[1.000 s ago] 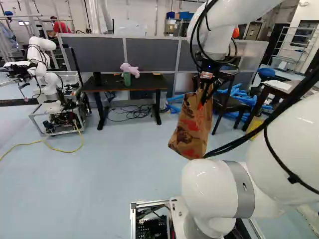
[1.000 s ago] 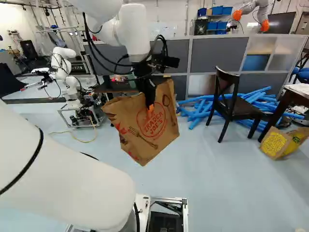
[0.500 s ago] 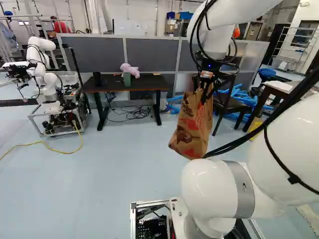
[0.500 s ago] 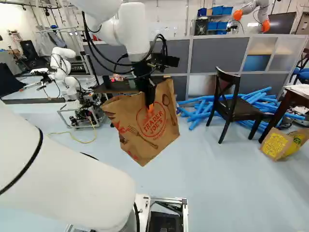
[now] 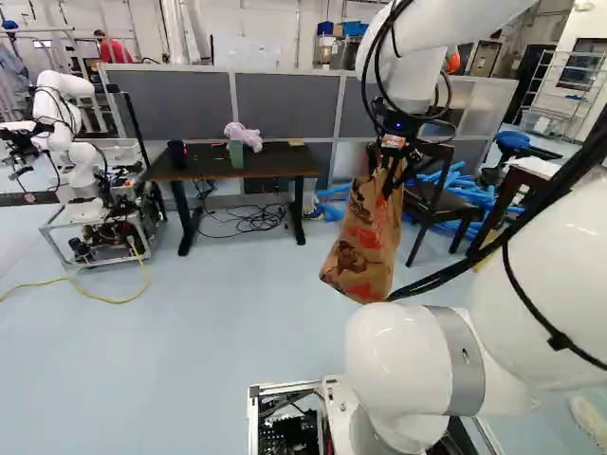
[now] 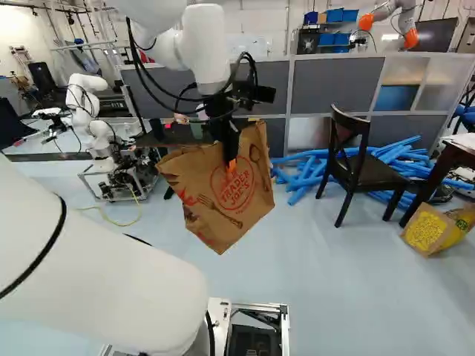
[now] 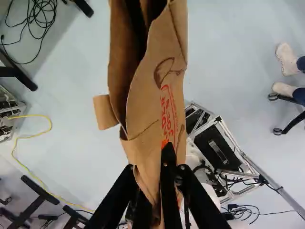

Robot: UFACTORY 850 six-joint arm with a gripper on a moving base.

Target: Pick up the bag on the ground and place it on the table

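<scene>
Grey partitions [image 5: 285, 104] stand behind a dark tabletop [image 5: 275, 166] bearing a pink soft toy [image 5: 245, 136]. Nearer, the tool [image 6: 231, 159] is closed on a brown paper bag [image 6: 211, 199], which hangs tilted in the air above the pale blue floor [image 5: 190, 360], well apart from the tabletop.

grey partition [image 6: 334, 85]: spans the background. black chair [image 6: 371, 174]: upright, in front of the partition. blue tubes [image 6: 304, 176]: heaped behind the chair. pink plush toy [image 5: 244, 136]: just beside the green cup [image 5: 235, 154]. black cup [image 5: 176, 154]: upright, left of both in the left base view. another robot [image 5: 64, 109]: at that view's left, above a yellow cable [image 5: 116, 300].
</scene>
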